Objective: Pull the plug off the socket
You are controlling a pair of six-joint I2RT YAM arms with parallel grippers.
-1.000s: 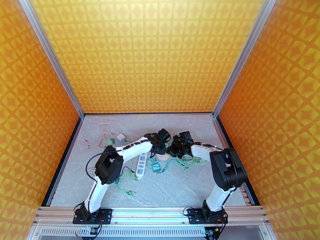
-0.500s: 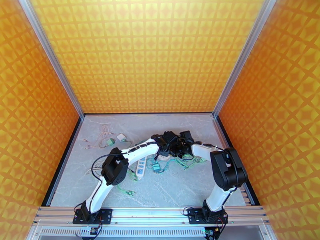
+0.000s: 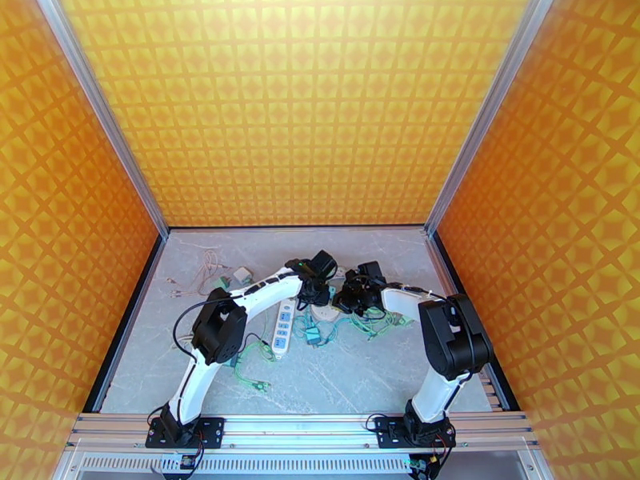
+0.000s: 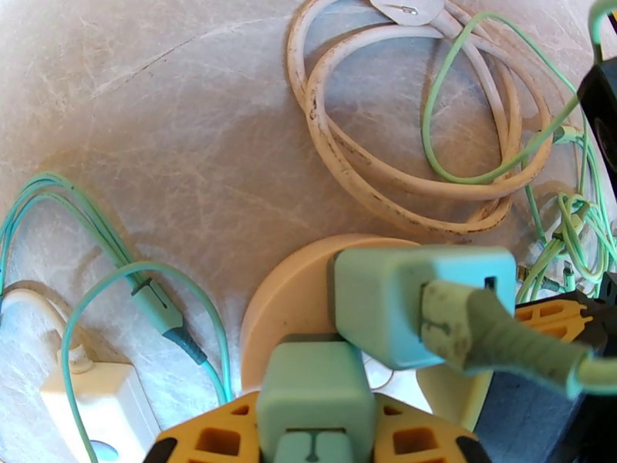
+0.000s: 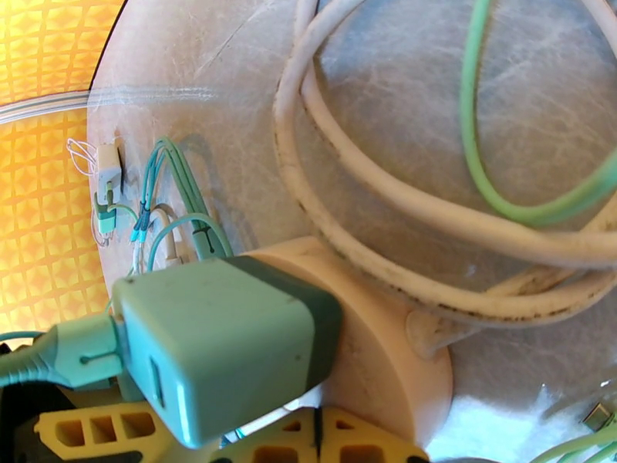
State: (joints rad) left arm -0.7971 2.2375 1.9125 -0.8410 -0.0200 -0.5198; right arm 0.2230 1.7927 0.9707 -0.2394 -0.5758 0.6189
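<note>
So the left claw has its yellow fingers clamped on either side of a green plug. It sits right over the edge of the round beige socket, but I honestly can't tell if its pins are still in or not. A second green plug, the one with a fat green cable coming out of its back, stands upright on the top of the socket, just beside the first one. The right claw is closed tight, fingers together, with its tips right at the socket's edge next to that second plug. On the far side of the socket from both claws there's a grubby white cord looped on the marble-looking surface, and a thin green wire lies across the loops. Off to one side of the socket are a couple of teal cables, and a white power strip sits near them.
</note>
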